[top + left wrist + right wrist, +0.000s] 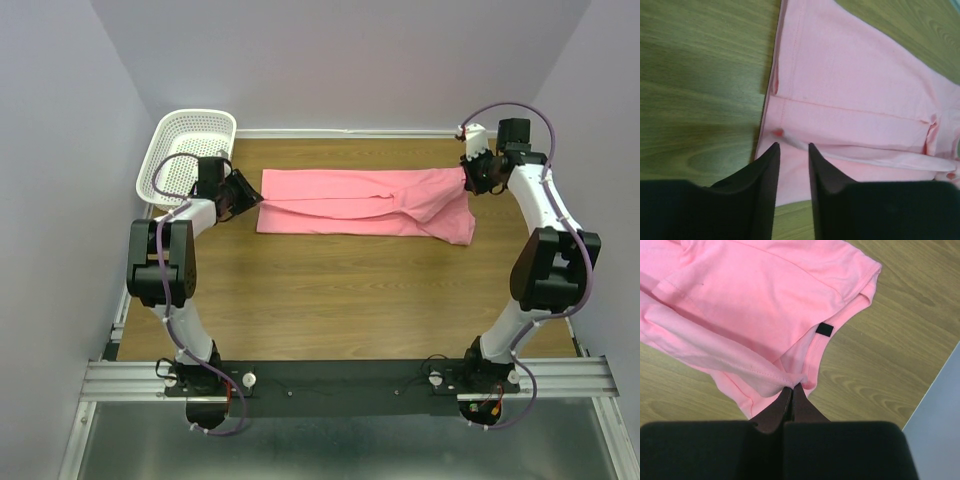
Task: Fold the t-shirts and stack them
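I've got the t-shirt (365, 203) lying as a long pink band on the table (340, 300), starting just beside the basket (193, 114) and running away from it. I judge it is folded lengthwise, with the crosswise fold not yet done. The right gripper (478, 178) sits at the end farthest from the basket, its fingers pressed together on a pinch of the shirt's edge. I read that as a hold soon to be released. The left gripper (243, 196) lies between the basket and the shirt's near edge, jaws apart and nothing clamped. The overhead view gives me the whole band and both arms, down to the fingertips. The right wrist camera shows the pinched fold and a black tag (824, 329) by the neckline – and the left wrist camera shows the gap, with cloth under and beyond the tips, ungripped
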Motion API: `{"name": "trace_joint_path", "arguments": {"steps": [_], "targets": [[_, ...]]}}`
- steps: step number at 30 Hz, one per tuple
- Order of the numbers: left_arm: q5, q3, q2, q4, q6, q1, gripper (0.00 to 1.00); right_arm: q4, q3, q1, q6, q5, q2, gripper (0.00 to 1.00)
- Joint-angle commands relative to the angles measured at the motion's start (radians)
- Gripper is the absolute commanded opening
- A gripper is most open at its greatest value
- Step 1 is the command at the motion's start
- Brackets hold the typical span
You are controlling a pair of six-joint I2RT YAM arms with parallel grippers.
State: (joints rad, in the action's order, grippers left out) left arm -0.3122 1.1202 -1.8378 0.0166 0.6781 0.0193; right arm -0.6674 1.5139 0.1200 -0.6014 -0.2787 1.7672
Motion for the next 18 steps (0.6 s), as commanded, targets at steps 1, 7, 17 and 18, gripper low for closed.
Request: {"name": "trace_joint_path", "arguments": {"steps": [1, 7, 17, 18], "targets": [[-0.005, 0.017, 0.034, 0.017, -0.029, 0.002, 0.43, 0.015, 0.054, 0.007, 0.022, -0.022, 0.032, 0.01], [0.019, -0.014, 0.208, 0.032, -0.083, 0.002, 0.53, 0.015, 0.078, 0.009, 0.032, -0.030, 0.069, 0.00], [-0.033, -0.314, 0.514, 0.077, -0.117, 0.002, 0.53, 0.014, 0.140, 0.007, 0.055, -0.024, 0.146, 0.01], [-0.036, -0.338, 0.537, 0.078, -0.117, 0.002, 0.53, 0.015, 0.147, 0.007, 0.057, -0.020, 0.152, 0.00]]}}
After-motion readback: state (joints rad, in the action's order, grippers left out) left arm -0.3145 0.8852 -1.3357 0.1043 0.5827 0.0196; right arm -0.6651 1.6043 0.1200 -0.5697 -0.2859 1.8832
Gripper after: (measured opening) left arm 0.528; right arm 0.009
